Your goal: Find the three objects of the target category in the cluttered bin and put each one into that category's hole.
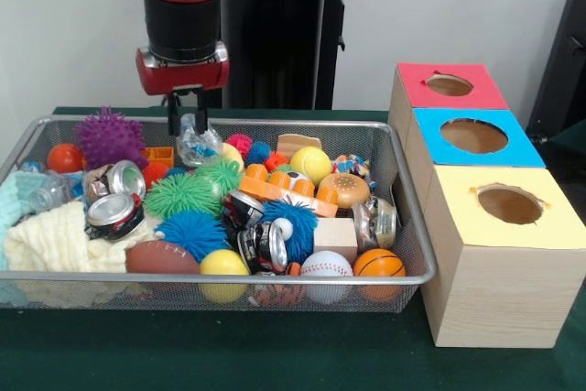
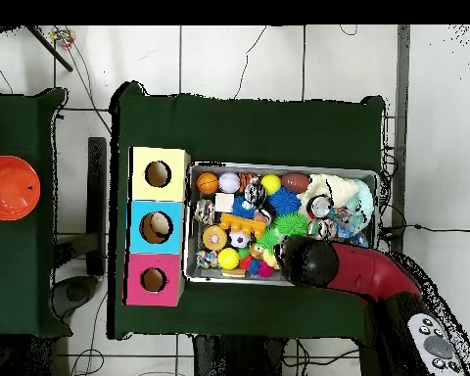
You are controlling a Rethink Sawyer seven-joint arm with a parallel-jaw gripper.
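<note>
The step in hand looks like a pick from the silver wire-mesh bin [image 1: 403,226]. The black two-finger gripper [image 1: 186,122] hangs at the bin's far rim, at about 11 o'clock of the bin in the front view, and its fingers pinch a crumpled clear plastic bottle [image 1: 197,144] that touches the pile below. I cannot say which category is the target; if the bottle is one, the next move calls for a straight lift clear of the rim and a carry toward 3 o'clock.

From left to right in the front view: a soft cream knitted cloth [image 1: 50,240] lies at 9 o'clock, with a purple spiky rubber ball [image 1: 110,135] behind it. Several crushed silver metal cans [image 1: 114,212] are shiny and dented. A brown smooth toy football [image 1: 162,257] sits at 7 o'clock, near a green hairy rubber ball [image 1: 183,194] and a blue hairy rubber ball [image 1: 192,231]. An orange plastic block with round studs [image 1: 284,190] lies in the middle, a plain wooden cube [image 1: 335,237] at 5 o'clock, and a small orange basketball [image 1: 379,264] beside it.

To the right stand three light wooden boxes, each with a round hole: the yellow-topped box [image 1: 513,226] nearest, the blue-topped box [image 1: 476,139], then the red-topped box [image 1: 449,86]. The thin plastic will probably deform under the grip.
</note>
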